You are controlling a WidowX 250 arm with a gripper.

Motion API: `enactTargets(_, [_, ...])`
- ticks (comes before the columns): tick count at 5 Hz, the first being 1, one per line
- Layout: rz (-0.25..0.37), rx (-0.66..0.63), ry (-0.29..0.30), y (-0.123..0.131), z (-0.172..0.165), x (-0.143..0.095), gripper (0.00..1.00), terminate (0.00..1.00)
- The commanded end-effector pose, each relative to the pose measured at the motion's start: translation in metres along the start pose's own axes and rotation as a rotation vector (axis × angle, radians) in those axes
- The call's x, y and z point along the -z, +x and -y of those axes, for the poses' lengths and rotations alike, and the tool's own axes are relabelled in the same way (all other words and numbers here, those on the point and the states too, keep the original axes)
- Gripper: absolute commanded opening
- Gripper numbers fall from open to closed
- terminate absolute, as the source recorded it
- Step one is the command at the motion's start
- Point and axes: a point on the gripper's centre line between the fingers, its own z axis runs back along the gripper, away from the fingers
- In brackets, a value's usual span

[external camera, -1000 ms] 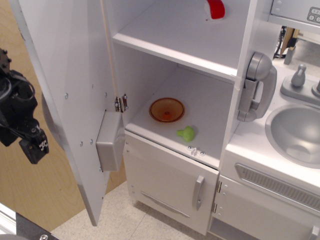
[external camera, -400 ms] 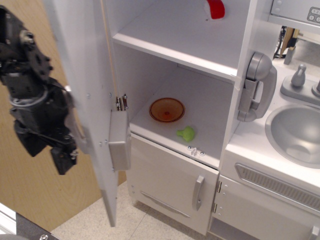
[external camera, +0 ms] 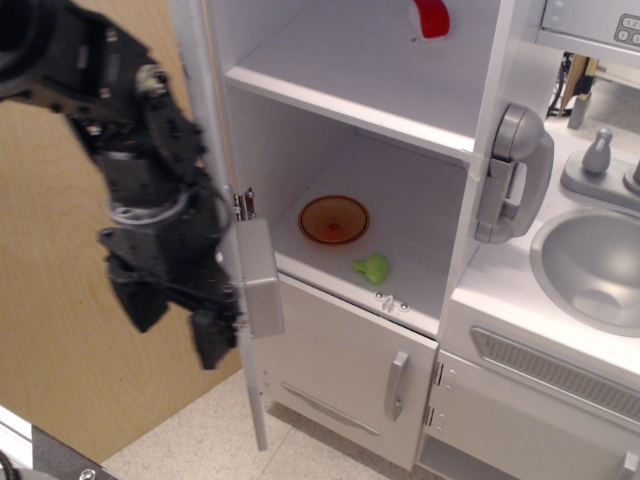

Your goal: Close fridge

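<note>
Toy play-kitchen set — white fridge (external camera: pixel 330 90) with shelves, grey wall phone (external camera: pixel 515 170), sink (external camera: pixel 590 270) and tap (external camera: pixel 598 152) on the counter (external camera: pixel 500 290), plywood backdrop (external camera: pixel 50 300) — lab-like.

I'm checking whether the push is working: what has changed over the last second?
The gripper moved in from the far left, behind the fridge door, which has swung partway toward closing and now shows nearly edge-on. Nothing was visibly grasped. The orange bowl, green toy and grey wall phone stayed put.

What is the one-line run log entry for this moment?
fridge door: edge-on, open | gripper: behind door | orange bowl, green toy: on lower shelf
</note>
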Motion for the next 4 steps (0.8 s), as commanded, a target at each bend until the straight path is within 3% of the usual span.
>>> enactTargets(1, [0.07,-0.036,0.031,0.02,-0.029,-0.018,1.0,0.0])
enactTargets(2, [0.05,-0.048,0.041,0.016,-0.059,-0.021,1.0,0.0])
enactTargets(4, [0.066,-0.173,0.065,0.055,-0.088,-0.024,1.0,0.0])
